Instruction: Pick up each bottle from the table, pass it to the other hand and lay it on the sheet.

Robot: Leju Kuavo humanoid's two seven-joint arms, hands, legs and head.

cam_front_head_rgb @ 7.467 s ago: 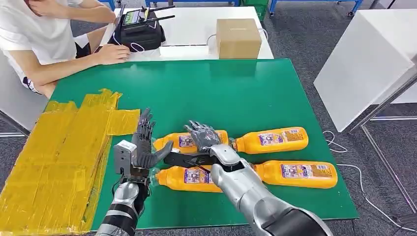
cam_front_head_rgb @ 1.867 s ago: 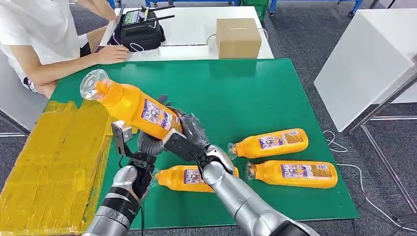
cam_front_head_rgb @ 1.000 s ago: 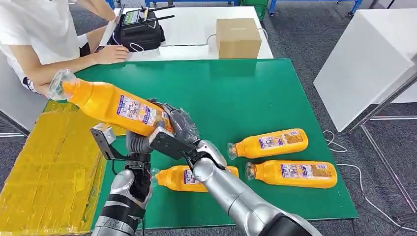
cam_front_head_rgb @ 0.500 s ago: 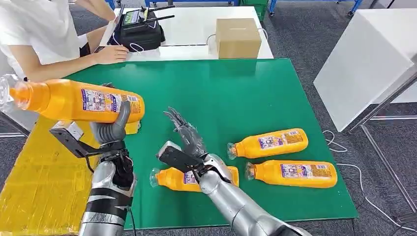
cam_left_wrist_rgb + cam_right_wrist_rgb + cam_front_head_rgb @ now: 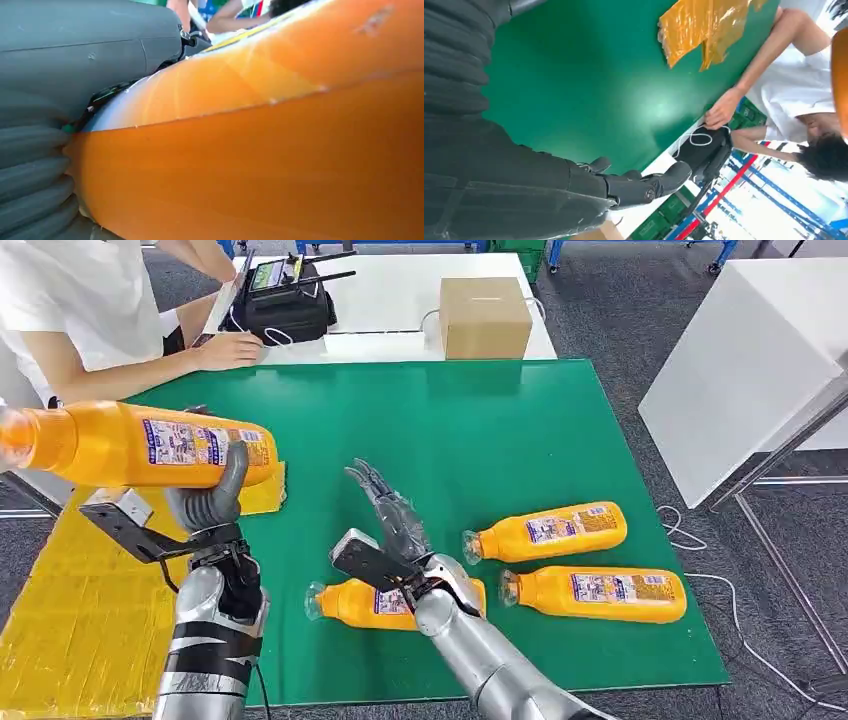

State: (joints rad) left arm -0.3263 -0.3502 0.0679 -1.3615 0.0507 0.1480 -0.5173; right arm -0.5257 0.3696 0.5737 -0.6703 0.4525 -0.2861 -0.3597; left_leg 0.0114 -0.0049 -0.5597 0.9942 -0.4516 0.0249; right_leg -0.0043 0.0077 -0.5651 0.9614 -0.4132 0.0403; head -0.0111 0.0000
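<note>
Once our right hand let go, fingers spread, our left hand carried the gripped bottle over the yellow sheet.

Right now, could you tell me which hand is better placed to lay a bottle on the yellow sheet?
The left hand: it grips the raised bottle above the yellow sheet. The right hand is open, holding nothing, over the green table.

Dark grey right hand w/ fingers extended, holding nothing, above flat green table surface; crumpled yellow plastic sheet near edge; person's forearm beyond, prob. resting.
</note>
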